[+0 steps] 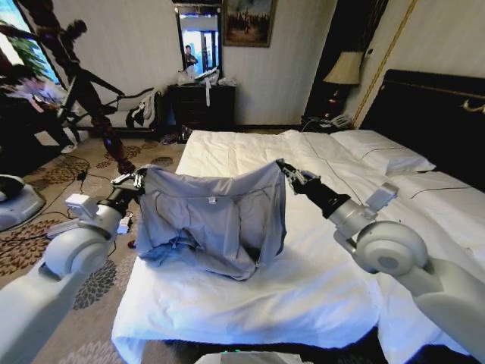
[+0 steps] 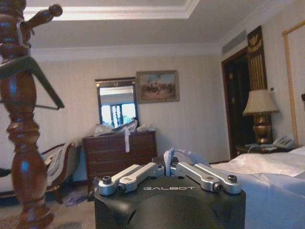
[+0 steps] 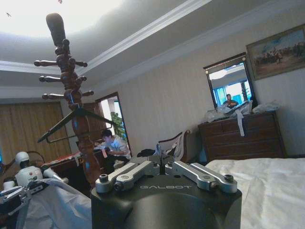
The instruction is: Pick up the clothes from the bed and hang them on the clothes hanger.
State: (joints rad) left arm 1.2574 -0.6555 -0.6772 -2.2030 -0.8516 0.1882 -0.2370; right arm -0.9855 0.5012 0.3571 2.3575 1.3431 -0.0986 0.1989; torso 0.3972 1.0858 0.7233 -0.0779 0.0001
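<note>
The clothes (image 1: 212,220), a light grey-blue shirt, hang stretched between my two grippers above the near left part of the bed (image 1: 250,296). Its lower folds rest on the white sheet. My left gripper (image 1: 136,180) is shut on the shirt's left top corner, and a pinch of blue fabric (image 2: 167,158) shows between its fingertips. At the right top corner my right gripper (image 1: 286,171) is shut on the cloth (image 3: 159,150). The clothes hanger (image 3: 76,120) is a dark triangular frame hooked on a turned wooden coat stand (image 1: 95,106), left of the bed and beyond my left gripper (image 2: 167,167).
A dark dresser (image 1: 201,106) with a mirror stands against the far wall. White pillows (image 1: 383,152) and a black headboard (image 1: 432,114) lie to the right, with a lamp (image 1: 345,72) in the corner. Patterned carpet (image 1: 98,280) with cables runs along the bed's left side.
</note>
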